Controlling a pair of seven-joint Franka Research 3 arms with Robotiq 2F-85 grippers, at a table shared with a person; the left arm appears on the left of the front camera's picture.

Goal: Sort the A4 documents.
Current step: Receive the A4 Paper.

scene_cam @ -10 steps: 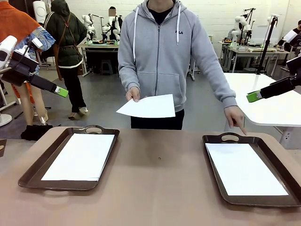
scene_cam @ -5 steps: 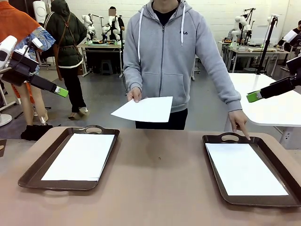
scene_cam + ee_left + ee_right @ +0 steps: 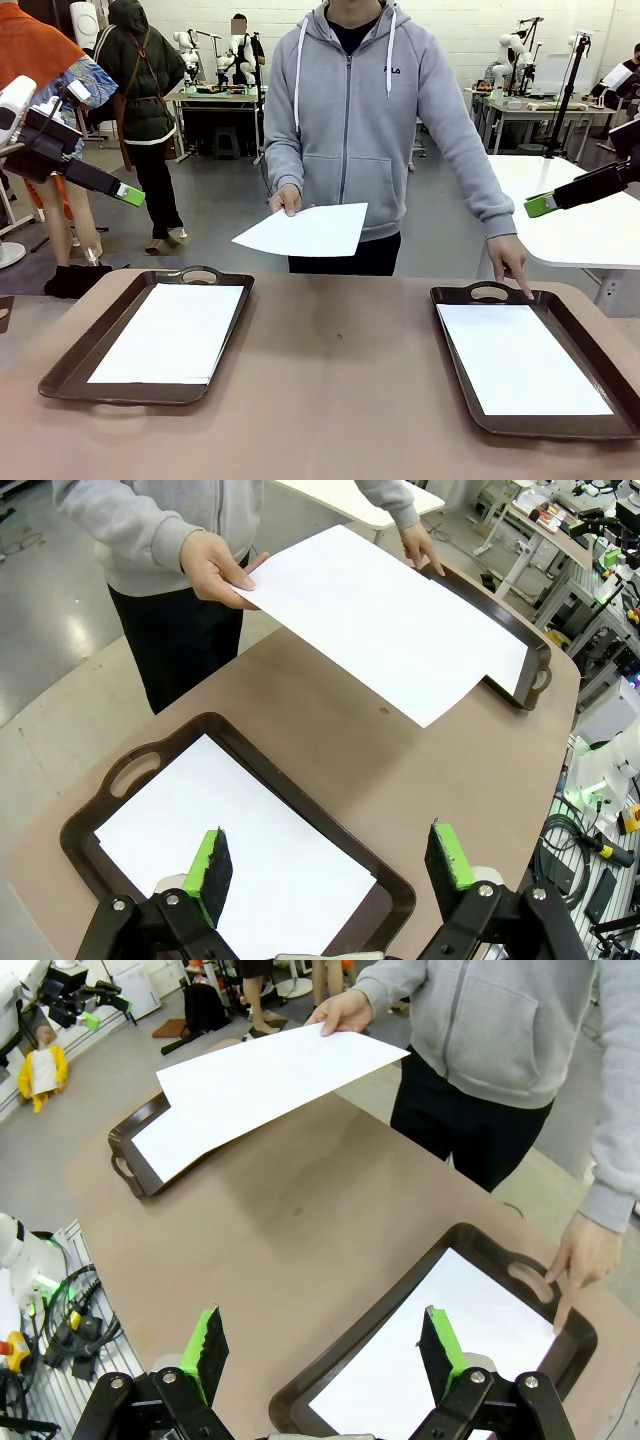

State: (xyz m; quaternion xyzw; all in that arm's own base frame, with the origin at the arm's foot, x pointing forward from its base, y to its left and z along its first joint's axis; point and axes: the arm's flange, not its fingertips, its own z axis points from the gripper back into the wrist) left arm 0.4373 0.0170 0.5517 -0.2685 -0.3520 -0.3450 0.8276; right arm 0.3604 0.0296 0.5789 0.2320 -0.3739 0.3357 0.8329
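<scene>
A person across the table holds one A4 document (image 3: 305, 230) in one hand, in the air over the table's far edge. Their other hand (image 3: 510, 262) points a finger at the far rim of the right brown tray (image 3: 455, 340), where a white sheet (image 3: 520, 358) lies. The left tray (image 3: 70, 370) holds another sheet (image 3: 170, 332). My left gripper (image 3: 128, 195) hangs open high at the left, above the left tray's sheet (image 3: 240, 850). High at the right, my right gripper (image 3: 540, 205) is open over the right tray's sheet (image 3: 440, 1360). Both wrist views show the held sheet (image 3: 380, 620) (image 3: 260, 1080).
Bare brown tabletop (image 3: 340, 380) stretches between the two trays. A white table (image 3: 580, 220) stands behind at the right. Another person (image 3: 145, 110) stands at the back left.
The person has moved slightly right, and the pointing finger has come down to the right tray's far rim. The held sheet has shifted slightly left. Neither arm has moved.
</scene>
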